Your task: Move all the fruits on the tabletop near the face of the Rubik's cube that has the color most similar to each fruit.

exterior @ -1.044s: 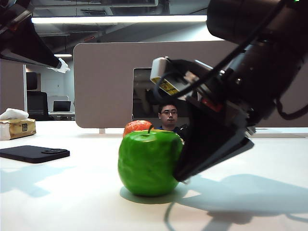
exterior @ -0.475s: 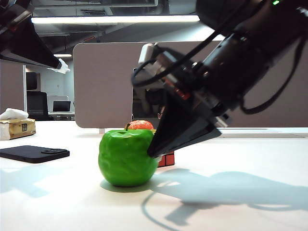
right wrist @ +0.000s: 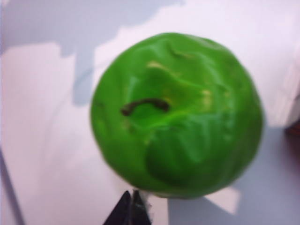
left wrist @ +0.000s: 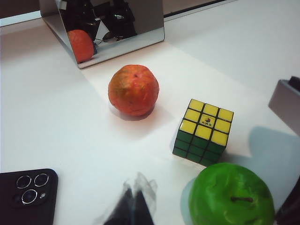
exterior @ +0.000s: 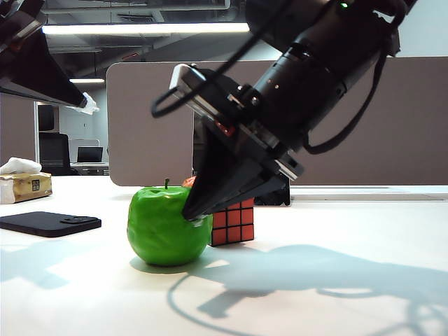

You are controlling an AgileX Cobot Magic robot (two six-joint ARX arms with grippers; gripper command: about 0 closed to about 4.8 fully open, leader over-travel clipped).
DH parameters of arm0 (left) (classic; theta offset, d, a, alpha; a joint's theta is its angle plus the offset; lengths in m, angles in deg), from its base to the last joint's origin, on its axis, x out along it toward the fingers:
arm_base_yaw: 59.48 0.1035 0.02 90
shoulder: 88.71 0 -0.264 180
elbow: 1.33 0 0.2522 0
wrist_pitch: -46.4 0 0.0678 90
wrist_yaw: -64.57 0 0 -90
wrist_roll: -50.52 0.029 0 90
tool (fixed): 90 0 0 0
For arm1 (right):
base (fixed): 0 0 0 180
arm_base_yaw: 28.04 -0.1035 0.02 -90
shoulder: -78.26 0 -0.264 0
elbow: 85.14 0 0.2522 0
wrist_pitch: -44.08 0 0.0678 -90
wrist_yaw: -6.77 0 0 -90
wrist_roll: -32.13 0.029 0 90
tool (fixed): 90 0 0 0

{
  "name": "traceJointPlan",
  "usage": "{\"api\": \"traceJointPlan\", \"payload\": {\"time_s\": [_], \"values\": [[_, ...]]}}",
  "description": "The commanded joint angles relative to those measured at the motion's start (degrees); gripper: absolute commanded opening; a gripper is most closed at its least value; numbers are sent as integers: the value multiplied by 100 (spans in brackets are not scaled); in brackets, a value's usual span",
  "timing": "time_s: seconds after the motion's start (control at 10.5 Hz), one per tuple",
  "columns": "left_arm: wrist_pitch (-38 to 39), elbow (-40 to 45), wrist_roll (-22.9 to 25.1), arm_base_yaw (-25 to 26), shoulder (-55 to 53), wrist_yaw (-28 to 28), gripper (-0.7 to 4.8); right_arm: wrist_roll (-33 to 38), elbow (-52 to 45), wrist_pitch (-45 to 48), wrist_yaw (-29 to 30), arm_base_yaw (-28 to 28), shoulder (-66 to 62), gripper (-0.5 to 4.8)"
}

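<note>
Resting on the white tabletop (exterior: pixel 350 294), the green apple (exterior: pixel 162 225) is seen just beside the Rubik's cube (exterior: pixel 233 222) in the exterior view, stem up. From the left wrist view the apple (left wrist: pixel 231 196) lies next to the cube's green face, w/ the cube (left wrist: pixel 203 131) showing its yellow face on top; a thin gap or contact btwn them cannot be told apart. The orange-red fruit (left wrist: pixel 133 89) is set well apart from the cube, nearer a mirror-like panel (left wrist: pixel 112 28) in which the fruit is reflected. A black phone (left wrist: pixel 26 197) is seen at the table's near side in that view. The right gripper (exterior: pixel 199 206) is angled down from the right arm, its dark finger tips pressed against the apple's right side; in the right wrist view the apple (right wrist: pixel 176 115) fills the frame and only the closed-looking finger tips (right wrist: pixel 130 211) are visible at its edge, touching but not clasping it, so the jaws read as shut w/ nothing btwn them. The left gripper (left wrist: pixel 133 206) is held high above the table, tips together, nothing gripped. A tissue box (exterior: pixel 24 185) stands at the far left.
</note>
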Motion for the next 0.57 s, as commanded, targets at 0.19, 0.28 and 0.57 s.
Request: {"api": "traceJointPlan", "payload": {"time_s": [0.19, 0.28, 0.57], "values": [[-55, -11, 20, 2, 7, -2, -5, 81, 44, -37, 149, -282, -24, -1], [-55, -11, 20, 2, 9, -2, -5, 105, 55, -17, 151, -282, -157, -1], [-57, -11, 20, 2, 7, 2, -5, 212, 72, 190, 225, -284, -391, -1]]}}
